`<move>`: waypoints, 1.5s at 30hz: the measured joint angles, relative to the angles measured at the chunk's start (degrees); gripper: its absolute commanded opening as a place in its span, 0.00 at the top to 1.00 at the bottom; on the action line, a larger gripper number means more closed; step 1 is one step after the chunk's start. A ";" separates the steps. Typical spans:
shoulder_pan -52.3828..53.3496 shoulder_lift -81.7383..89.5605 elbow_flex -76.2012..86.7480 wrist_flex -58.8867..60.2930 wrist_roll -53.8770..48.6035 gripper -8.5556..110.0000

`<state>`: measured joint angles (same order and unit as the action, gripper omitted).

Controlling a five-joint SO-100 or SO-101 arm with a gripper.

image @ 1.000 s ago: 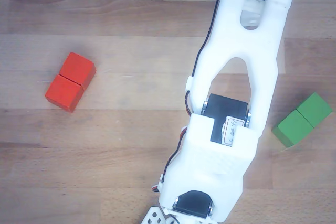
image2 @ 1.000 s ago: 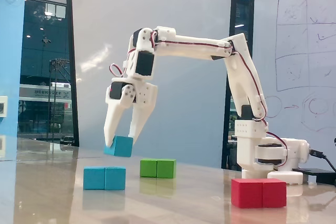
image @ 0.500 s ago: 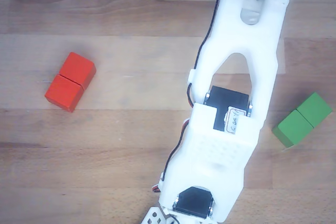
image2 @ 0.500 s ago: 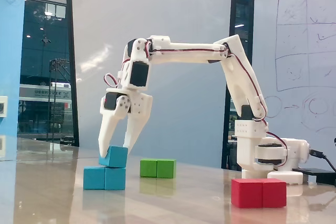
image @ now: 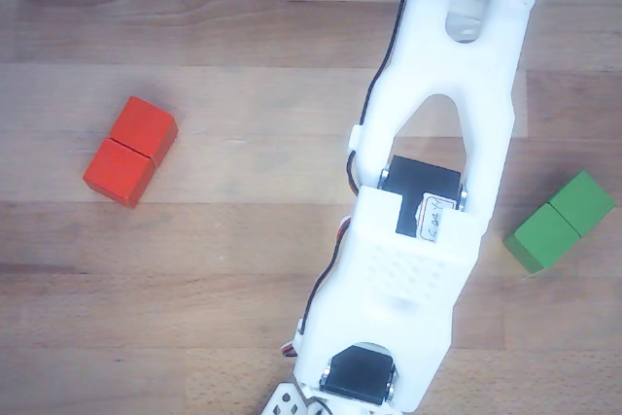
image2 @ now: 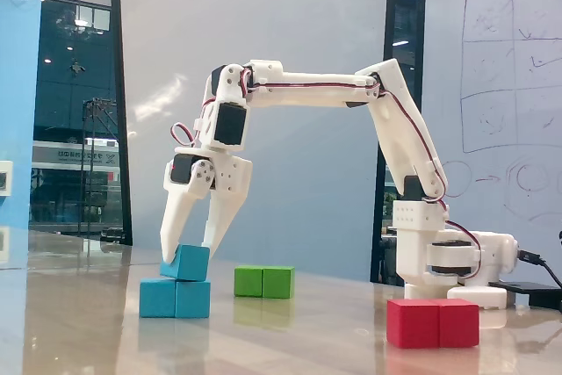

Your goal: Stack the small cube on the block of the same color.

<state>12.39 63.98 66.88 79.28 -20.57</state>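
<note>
In the fixed view, the cube (image2: 186, 263) sits tilted on the blue block (image2: 175, 298), toward its right half, so the stack looks nearly made. The gripper (image2: 188, 248) straddles it, its 2 fingers apparently pinching it to steady the placement. The green block (image2: 264, 282) lies behind, the red block (image2: 433, 322) well apart.

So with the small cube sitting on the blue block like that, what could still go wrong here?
1. The small cube sits tilted on the blue block in the fixed view, so it may slide off once released.
2. The fingers flank the cube closely; opening or lifting unevenly could drag it sideways.
3. The arm hides the stack in the other view, so alignment can't be checked there.
</note>
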 measured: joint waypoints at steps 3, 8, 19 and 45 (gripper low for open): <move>0.00 0.00 -0.09 0.00 0.00 0.76; 0.00 -1.49 -0.09 0.00 0.00 0.73; 0.00 -1.58 -0.09 -0.09 0.00 0.73; 7.73 -1.58 -0.09 -0.88 -6.24 0.72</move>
<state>20.13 62.40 66.80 78.40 -26.81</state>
